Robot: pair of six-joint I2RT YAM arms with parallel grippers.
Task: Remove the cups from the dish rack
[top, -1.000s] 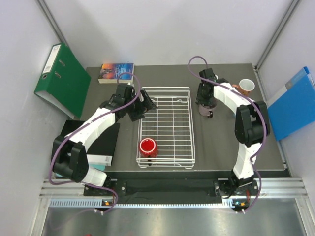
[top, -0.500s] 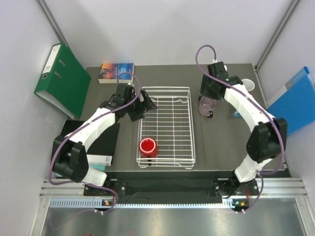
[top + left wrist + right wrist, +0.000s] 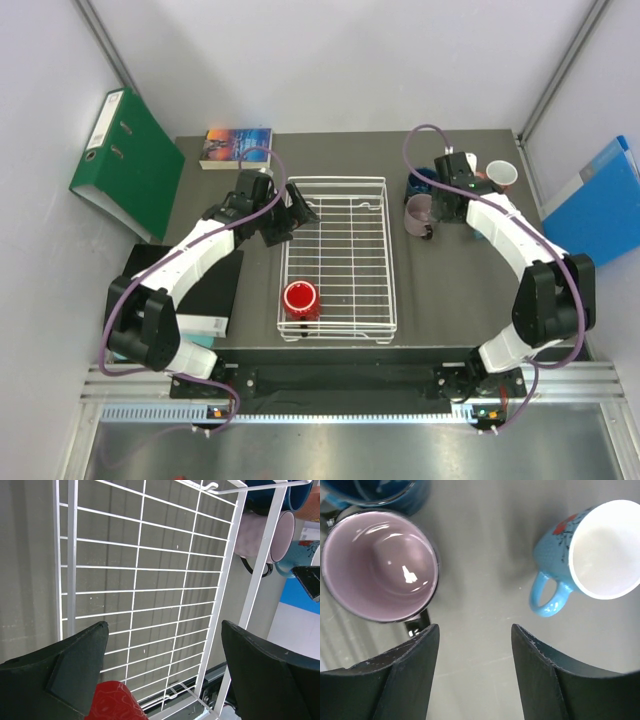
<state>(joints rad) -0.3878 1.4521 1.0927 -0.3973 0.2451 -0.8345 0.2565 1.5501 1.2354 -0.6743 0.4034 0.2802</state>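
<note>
The white wire dish rack (image 3: 336, 256) lies mid-table and holds one red cup (image 3: 300, 298) in its near left corner. My left gripper (image 3: 293, 217) hangs open over the rack's far left side; the left wrist view shows the rack's grid (image 3: 145, 575) and the red cup (image 3: 114, 703) low between the fingers. On the table right of the rack stand a mauve cup (image 3: 418, 215), a dark blue cup (image 3: 422, 182) and a salmon cup (image 3: 500, 175). My right gripper (image 3: 475, 630) is open and empty, over bare table between the mauve cup (image 3: 380, 565) and a teal cup (image 3: 590, 555).
A green binder (image 3: 125, 160) leans at the far left and a book (image 3: 237, 146) lies behind the rack. A blue folder (image 3: 598, 212) stands along the right wall. A black pad (image 3: 208, 290) lies beside the left arm on the dark table (image 3: 450, 300).
My right gripper has opened and drawn back to the right of the mauve cup, which now stands free on the table. The left arm has not moved.
</note>
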